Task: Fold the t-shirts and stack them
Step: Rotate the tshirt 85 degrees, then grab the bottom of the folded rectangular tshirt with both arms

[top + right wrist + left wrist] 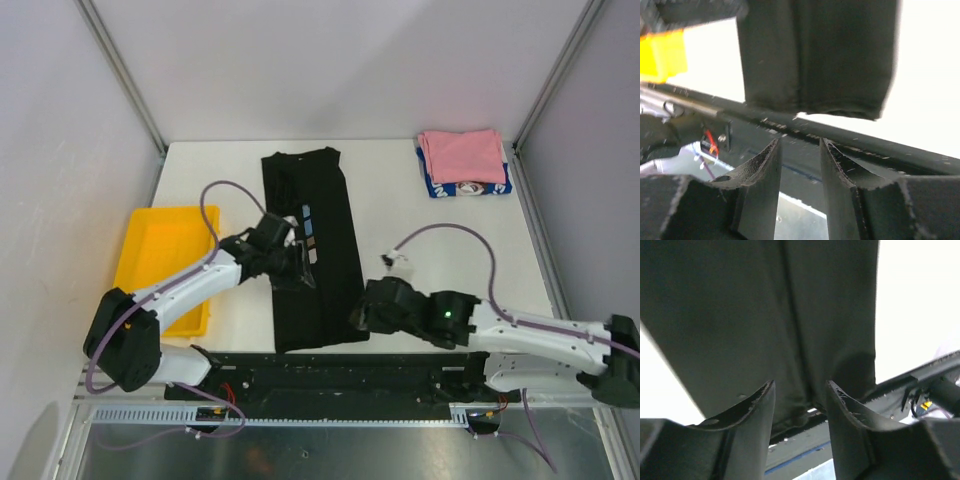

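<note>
A black t-shirt (312, 250) lies folded into a long strip down the middle of the table, its print showing near the middle of its width. My left gripper (285, 262) is over the shirt. In the left wrist view its jaws (800, 390) stand open, with the black cloth (765, 315) just beyond the tips and nothing between them. My right gripper (360, 312) sits by the shirt's near right corner. It is open and empty (799, 142), with the hem (815, 55) ahead of it. A folded pink t-shirt (462, 155) rests on a blue-and-white one (470, 188) at the back right.
A yellow tray (160, 265) stands at the table's left edge beside the left arm. A black rail (330, 375) runs along the near edge under both arm bases. White tabletop (430, 240) shows between the black shirt and the stack.
</note>
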You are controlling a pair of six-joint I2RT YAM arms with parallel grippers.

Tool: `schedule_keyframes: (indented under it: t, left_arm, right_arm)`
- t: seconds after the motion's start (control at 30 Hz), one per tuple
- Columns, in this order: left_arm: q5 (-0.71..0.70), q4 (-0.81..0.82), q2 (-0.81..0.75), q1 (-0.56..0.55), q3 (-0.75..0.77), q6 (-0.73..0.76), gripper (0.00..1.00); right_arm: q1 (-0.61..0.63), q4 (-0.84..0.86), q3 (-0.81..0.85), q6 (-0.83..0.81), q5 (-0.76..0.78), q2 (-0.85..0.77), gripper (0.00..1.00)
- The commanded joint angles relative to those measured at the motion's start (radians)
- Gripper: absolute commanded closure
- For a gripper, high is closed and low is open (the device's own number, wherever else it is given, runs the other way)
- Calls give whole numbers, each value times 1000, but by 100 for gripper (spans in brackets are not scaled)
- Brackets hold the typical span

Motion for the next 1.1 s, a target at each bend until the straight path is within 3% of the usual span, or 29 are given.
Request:
schedule_keyframes:
  t: [0.0,0.17,0.4,0.8,1.07]
  left_arm:
    - [9,83,-23,-147,-23,-149,53]
    - [17,174,5,-253,-67,-253,62]
    - [26,304,82,-342,-130,-318,71]
    - [-2,318,119,-400,-232,-386,81]
    - [-7,317,111,-408,-252,-400,85]
  right_arm:
    - [-143,-21,-133,46,-16,-141,61]
    - [-339,76,-208,-25,-178,-218,61]
    - [-509,256,-229,-78,-422,-131,62]
    - [-502,442,-253,-53,-537,58,62]
    - [-426,488,-301,-24,-530,156,63]
